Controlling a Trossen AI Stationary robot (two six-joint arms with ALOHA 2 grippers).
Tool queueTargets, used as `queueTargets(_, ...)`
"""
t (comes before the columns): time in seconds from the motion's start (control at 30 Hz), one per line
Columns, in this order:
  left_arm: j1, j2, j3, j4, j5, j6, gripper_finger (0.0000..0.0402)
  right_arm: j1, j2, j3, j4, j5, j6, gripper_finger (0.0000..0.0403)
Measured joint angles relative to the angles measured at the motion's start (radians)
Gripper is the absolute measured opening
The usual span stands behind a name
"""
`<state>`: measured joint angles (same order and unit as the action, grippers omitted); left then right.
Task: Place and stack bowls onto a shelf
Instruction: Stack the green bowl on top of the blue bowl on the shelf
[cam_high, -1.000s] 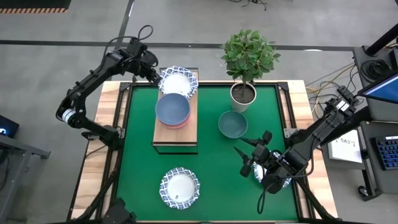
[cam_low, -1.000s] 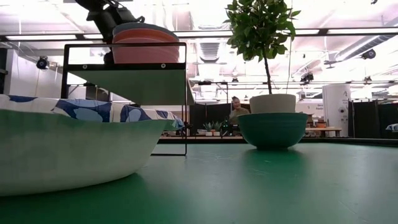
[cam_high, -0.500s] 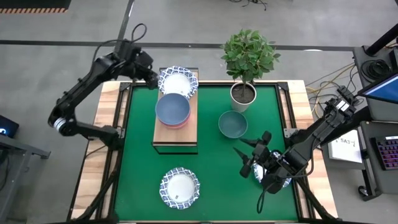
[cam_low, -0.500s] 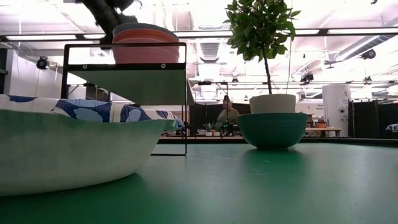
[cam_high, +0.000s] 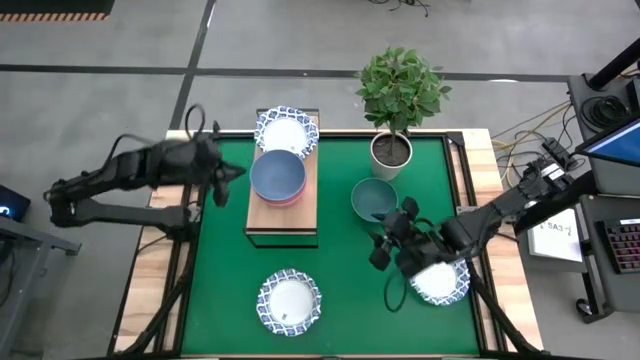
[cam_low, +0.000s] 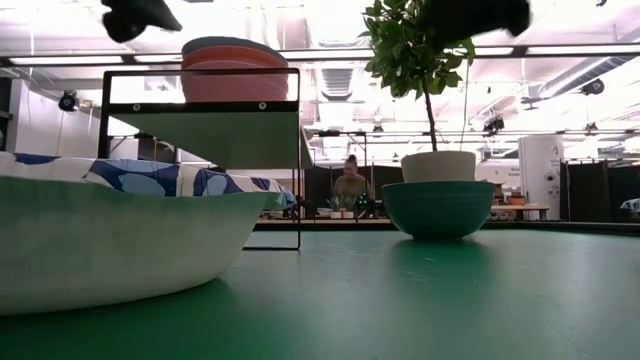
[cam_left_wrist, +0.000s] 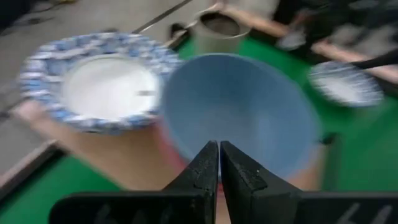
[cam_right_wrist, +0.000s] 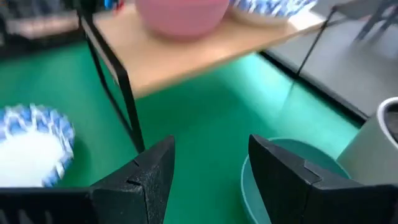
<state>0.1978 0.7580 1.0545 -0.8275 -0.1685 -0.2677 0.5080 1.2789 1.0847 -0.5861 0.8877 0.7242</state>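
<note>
The left gripper (cam_high: 228, 178), fingers clenched on nothing, hangs left of the shelf (cam_high: 283, 215) at frame centre, where bowls (cam_high: 277, 176) sit stacked. The right gripper (cam_high: 385, 243), fingers released, hovers over bare green mat (cam_high: 345, 270) below the teal bowl (cam_high: 374, 199).

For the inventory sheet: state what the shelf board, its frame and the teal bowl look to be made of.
Shelf board: light wood or wood laminate, matte; pale tan, grain not discernible.
Frame: thin black bars, probably painted metal; slim straight rods with square corners.
Teal bowl: smooth plain surface, faint sheen in the low view; glazed ceramic or plastic, the look leaves it open.
</note>
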Motion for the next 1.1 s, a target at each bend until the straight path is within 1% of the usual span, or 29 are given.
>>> queueTargets(0.07,-0.119,-0.046,-0.050,0.060,-0.042,-0.042,0.0000,-0.053,0.000,0.000,-0.002,-0.086,-0.077,0.0194)
queueTargets(0.17,-0.286,-0.091,-0.121,0.179,-0.111,-0.060,0.0000,-0.141,0.000,0.000,-0.003,-0.183,-0.205,0.0194)
queueTargets(0.33,-0.528,-0.115,-0.231,0.395,-0.252,-0.016,0.0000,-0.274,0.015,-0.014,-0.008,-0.345,-0.391,0.0194)
queueTargets(0.4,-0.604,-0.115,-0.273,0.461,-0.305,0.009,0.0000,-0.307,0.032,-0.025,-0.011,-0.388,-0.428,0.0194)
queueTargets(0.5,-0.692,-0.111,-0.327,0.545,-0.371,0.024,0.0000,-0.339,0.061,-0.040,-0.007,-0.413,-0.428,0.0194)
queueTargets(0.67,-0.763,-0.102,-0.393,0.612,-0.384,0.028,0.0000,-0.359,0.144,-0.074,0.000,-0.417,-0.383,0.0194)
queueTargets(0.87,-0.771,-0.086,-0.419,0.619,-0.384,0.028,0.0000,-0.382,0.263,-0.085,0.001,-0.417,-0.335,0.0189)
queueTargets(0.97,-0.771,-0.081,-0.421,0.626,-0.384,0.028,0.0000,-0.383,0.311,-0.083,0.005,-0.418,-0.331,0.0168)
queueTargets(1.1,-0.771,-0.067,-0.417,0.627,-0.384,0.033,0.0000,-0.383,0.346,-0.083,0.011,-0.439,-0.322,0.0109)
